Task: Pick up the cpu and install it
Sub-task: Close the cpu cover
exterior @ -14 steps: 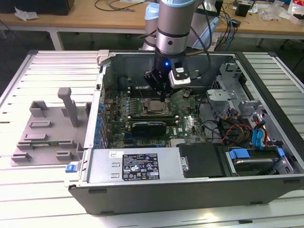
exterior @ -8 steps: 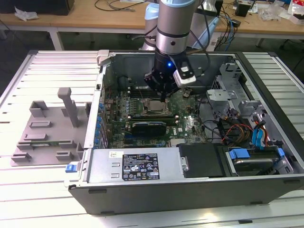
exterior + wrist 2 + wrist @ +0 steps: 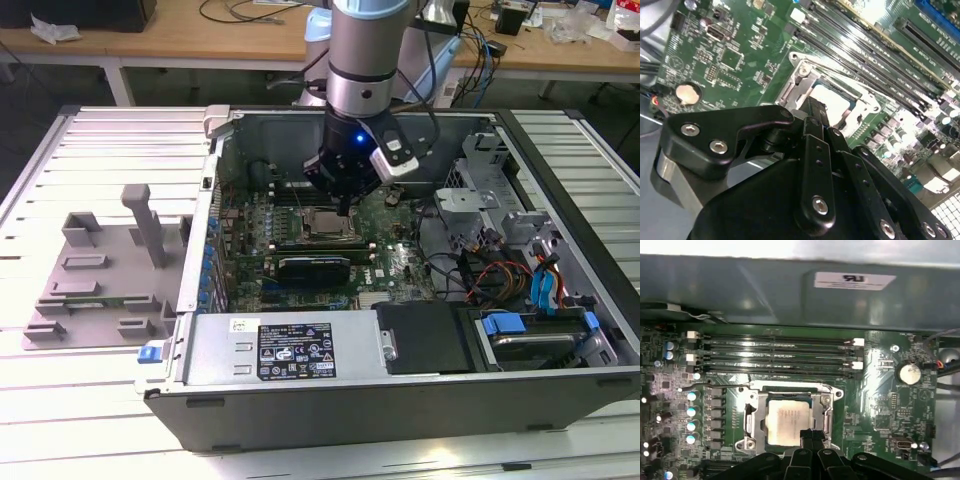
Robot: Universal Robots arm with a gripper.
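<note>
The white slatted metal worktop carries an open dark grey computer case lying on its side. Beside the case, towards the exterior view's left, a grey plastic tray with raised blocks rests on the slats.

Inside the case lies the green motherboard, which both wrist views also show. My arm reaches down into the case, and my black end effector hangs low over the middle of the board. It is clenched: in the first wrist view its fingertips are pressed together with nothing between them, and the second wrist view shows the same.

Four long black memory slots run side by side just beyond the silvery metal socket frame. The small flat square cpu with a silvery-white metal top lies flat inside that frame, seated in the socket. My closed fingertips are at the cpu's near edge; I cannot tell whether they touch it.

A round silver coin battery sits on the board well apart from the socket.
</note>
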